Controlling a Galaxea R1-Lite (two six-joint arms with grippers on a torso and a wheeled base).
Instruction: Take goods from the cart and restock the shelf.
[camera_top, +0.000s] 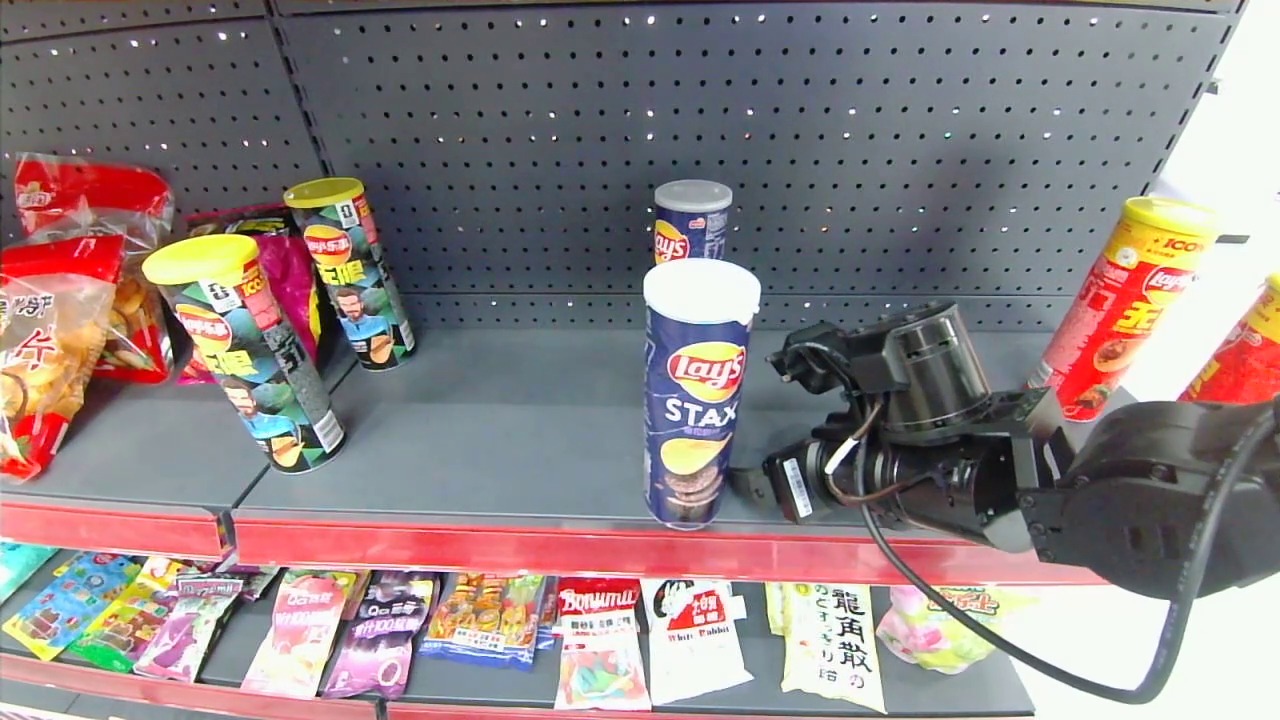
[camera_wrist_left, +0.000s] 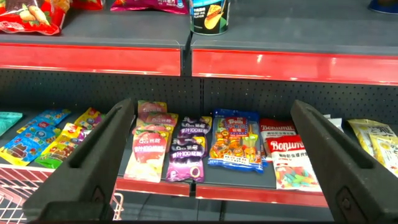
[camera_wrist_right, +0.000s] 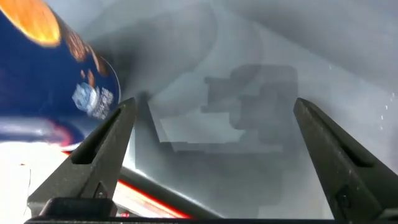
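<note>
- Nearest me, my right claw (camera_wrist_right: 213, 106) hangs released, its fingers spread with nothing between them, low over the front of the upper shelf (camera_top: 500, 430).
- Just beside it stands the blue can (camera_top: 698, 400), upright with a white lid, close to the shelf's red front edge. I cannot tell whether a finger touches it.
- My left claw (camera_wrist_left: 212, 106) is released too and empty. It faces the lower shelf, where candy bags (camera_wrist_left: 186, 149) lie flat in a row.
- Farther left on the upper shelf stand 2 yellow-lidded cans (camera_top: 250, 355), with snack bags (camera_top: 60, 300) beside them.
- At the right end stand 2 red cans (camera_top: 1125, 300).
- Behind the blue can, by the pegboard (camera_top: 800, 120), stands 1 grey-lidded can (camera_top: 692, 222).
</note>
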